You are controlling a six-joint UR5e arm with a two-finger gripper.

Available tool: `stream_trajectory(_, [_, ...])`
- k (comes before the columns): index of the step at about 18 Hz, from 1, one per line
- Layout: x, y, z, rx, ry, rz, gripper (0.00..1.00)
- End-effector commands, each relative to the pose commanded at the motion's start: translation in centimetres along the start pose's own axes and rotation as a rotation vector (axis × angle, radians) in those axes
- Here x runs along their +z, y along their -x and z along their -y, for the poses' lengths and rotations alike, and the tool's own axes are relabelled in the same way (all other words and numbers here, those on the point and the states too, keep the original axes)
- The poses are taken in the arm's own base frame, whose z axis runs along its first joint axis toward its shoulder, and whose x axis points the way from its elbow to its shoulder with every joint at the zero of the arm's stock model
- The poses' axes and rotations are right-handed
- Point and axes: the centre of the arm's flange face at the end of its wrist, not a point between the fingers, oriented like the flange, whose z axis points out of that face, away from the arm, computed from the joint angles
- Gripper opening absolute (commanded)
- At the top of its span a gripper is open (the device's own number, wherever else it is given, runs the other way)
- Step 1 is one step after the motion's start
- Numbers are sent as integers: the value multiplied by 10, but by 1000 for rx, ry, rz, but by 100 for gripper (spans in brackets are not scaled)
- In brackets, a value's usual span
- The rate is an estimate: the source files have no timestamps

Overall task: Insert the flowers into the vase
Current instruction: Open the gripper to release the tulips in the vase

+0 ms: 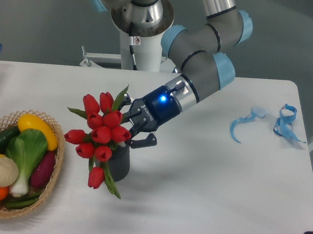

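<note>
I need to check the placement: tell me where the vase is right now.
The vase stands on the white table, left of centre, just right of the wicker basket, mostly hidden under the flowers beside the hand.

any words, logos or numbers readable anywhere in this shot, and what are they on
White lettering on the black body of the gripper: the brand name "ROBOTIQ".
Nothing readable on the flowers, the vase, the wicker basket, the blue ribbons or the table.
</note>
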Motion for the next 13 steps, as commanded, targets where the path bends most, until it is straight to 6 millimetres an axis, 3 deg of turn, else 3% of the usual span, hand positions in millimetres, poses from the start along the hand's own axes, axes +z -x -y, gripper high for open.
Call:
stream_trajectory(1, [0,1,1,3,0,1,97])
stream_trajectory(2, [0,1,1,3,1,1,99])
stream_trajectory(10, [-7,0,3,39,134,44,100])
stream_trajectory(13, [-18,-5,9,96,299,99,100])
